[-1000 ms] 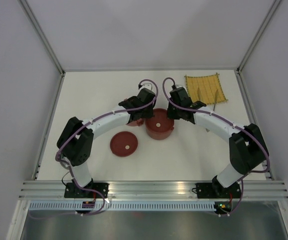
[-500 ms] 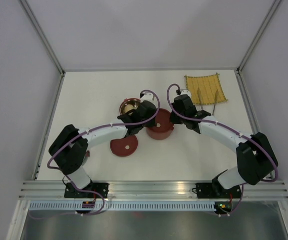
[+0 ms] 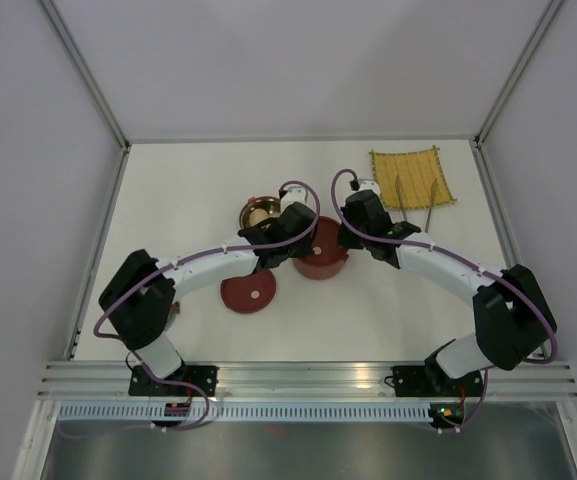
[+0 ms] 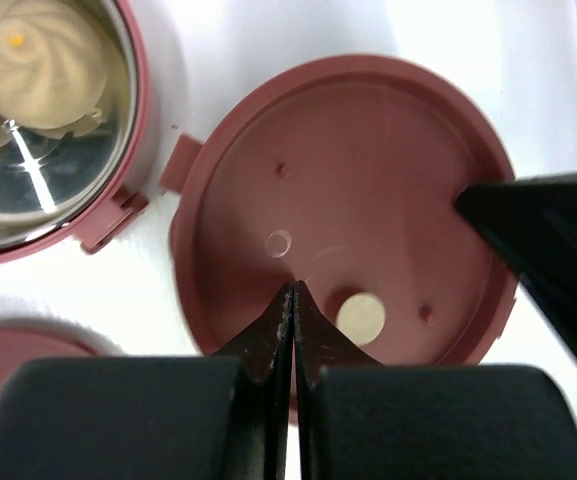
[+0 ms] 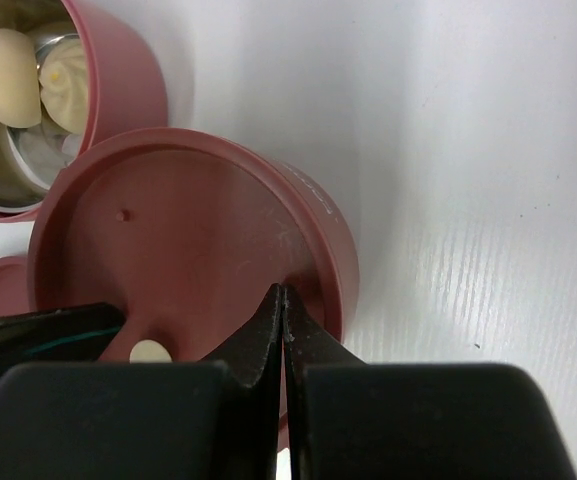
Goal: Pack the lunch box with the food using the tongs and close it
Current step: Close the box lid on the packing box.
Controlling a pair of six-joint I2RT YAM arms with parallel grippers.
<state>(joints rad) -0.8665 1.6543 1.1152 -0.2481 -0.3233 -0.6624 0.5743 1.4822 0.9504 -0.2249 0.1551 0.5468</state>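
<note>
Listing from overhead: lidded red bowl (image 3: 320, 262) mid-table, open bowl (image 3: 260, 213) just behind-left of it, spare lid (image 3: 248, 294) near-left.
Left wrist: left gripper (image 4: 293, 292) pinched closed, holding nothing, over the fitted lid (image 4: 368, 180); dumplings (image 4: 38, 55) in the open bowl.
Right wrist: right gripper (image 5: 282, 295) closed, empty, near that lid's edge.

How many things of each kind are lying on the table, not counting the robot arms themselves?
Dark-red bowls: 2
Red lids: 2
Pale buns: 2
Yellow woven mat: 1
Silver tongs: 1
Total: 8
</note>
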